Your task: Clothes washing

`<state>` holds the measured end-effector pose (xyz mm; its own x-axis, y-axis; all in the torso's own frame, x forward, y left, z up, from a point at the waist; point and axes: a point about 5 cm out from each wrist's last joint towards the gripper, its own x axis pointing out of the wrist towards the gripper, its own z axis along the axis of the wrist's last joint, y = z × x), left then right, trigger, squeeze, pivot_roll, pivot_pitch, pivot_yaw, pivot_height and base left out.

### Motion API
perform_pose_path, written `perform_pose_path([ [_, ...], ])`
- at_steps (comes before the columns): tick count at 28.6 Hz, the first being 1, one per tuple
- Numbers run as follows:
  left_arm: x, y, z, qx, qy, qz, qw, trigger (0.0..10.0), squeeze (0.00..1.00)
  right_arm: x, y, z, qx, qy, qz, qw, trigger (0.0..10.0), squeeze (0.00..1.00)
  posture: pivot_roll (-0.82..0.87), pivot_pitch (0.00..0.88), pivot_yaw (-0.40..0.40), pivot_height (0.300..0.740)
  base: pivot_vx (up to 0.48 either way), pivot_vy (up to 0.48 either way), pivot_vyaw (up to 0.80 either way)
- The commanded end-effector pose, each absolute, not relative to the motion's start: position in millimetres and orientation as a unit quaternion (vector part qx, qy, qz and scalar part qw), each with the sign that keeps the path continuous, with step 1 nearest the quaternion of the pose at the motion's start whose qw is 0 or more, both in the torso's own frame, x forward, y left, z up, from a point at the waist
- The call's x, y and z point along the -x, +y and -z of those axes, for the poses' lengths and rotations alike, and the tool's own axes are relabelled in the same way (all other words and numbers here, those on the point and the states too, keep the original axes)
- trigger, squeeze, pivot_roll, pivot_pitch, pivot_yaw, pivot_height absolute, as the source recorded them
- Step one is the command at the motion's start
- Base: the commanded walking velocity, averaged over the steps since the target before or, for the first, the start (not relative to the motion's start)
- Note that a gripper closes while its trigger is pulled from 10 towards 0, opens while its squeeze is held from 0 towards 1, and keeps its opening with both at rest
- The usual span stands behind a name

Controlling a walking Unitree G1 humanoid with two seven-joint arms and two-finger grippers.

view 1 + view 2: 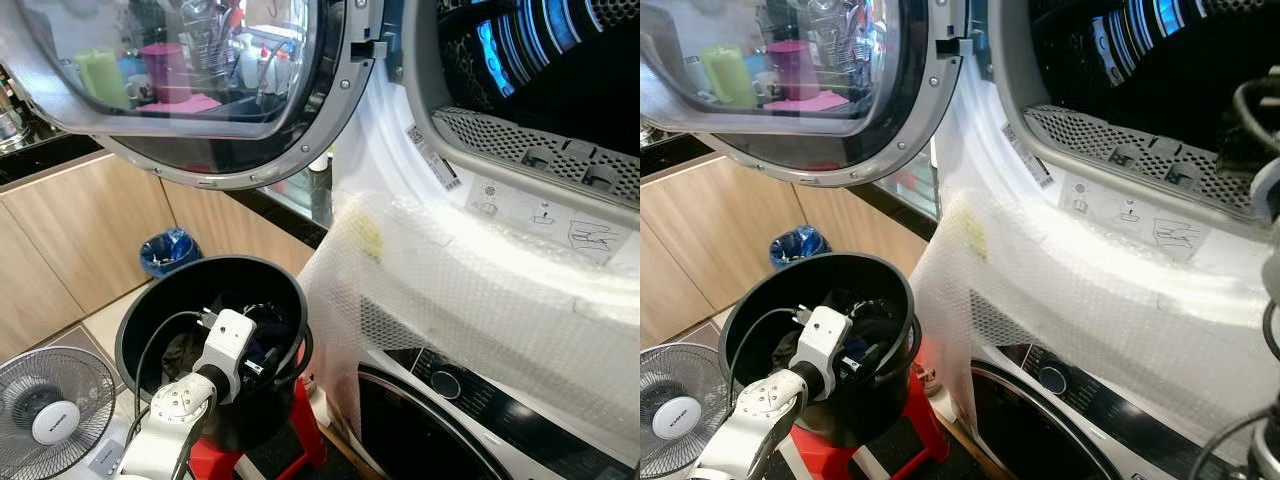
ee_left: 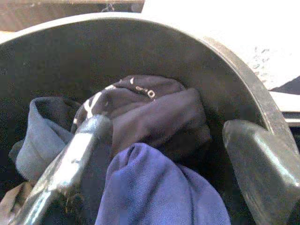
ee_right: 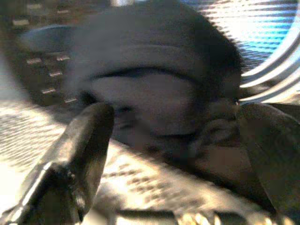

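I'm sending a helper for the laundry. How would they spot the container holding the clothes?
Beside the bubble-wrapped washing machine, under its open round door, a red stool carries the black bucket. It alone holds dark clothes, with the left gripper reaching in.

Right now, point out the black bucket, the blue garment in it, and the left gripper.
black bucket [image 1: 140, 320]: left eye view, on its left rim.
blue garment [image 2: 154, 192]: left wrist view, on the folded cloth's middle.
left gripper [image 2: 168, 154]: left wrist view, midway between its open fingertips, inside the bucket.

White floor fan [image 1: 45, 415], blue-lined bin [image 1: 166, 250] (by wooden cabinets [image 1: 70, 235]), red stool [image 1: 300, 440].
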<state>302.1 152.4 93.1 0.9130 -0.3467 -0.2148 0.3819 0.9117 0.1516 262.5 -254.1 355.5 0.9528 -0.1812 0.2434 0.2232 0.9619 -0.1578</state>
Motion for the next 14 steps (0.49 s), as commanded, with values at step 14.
perform_pose_path([
  [14, -301.9, 161.1, -107.7, -0.099, 0.068, 0.200, 0.972, 10.0, 0.00, -197.1, -173.2, -345.8, 0.021, -0.265, -0.306, 0.914, 10.0, 0.00, 0.10, 0.110, 0.006, 0.740, 0.000, 0.000, 0.00],
])
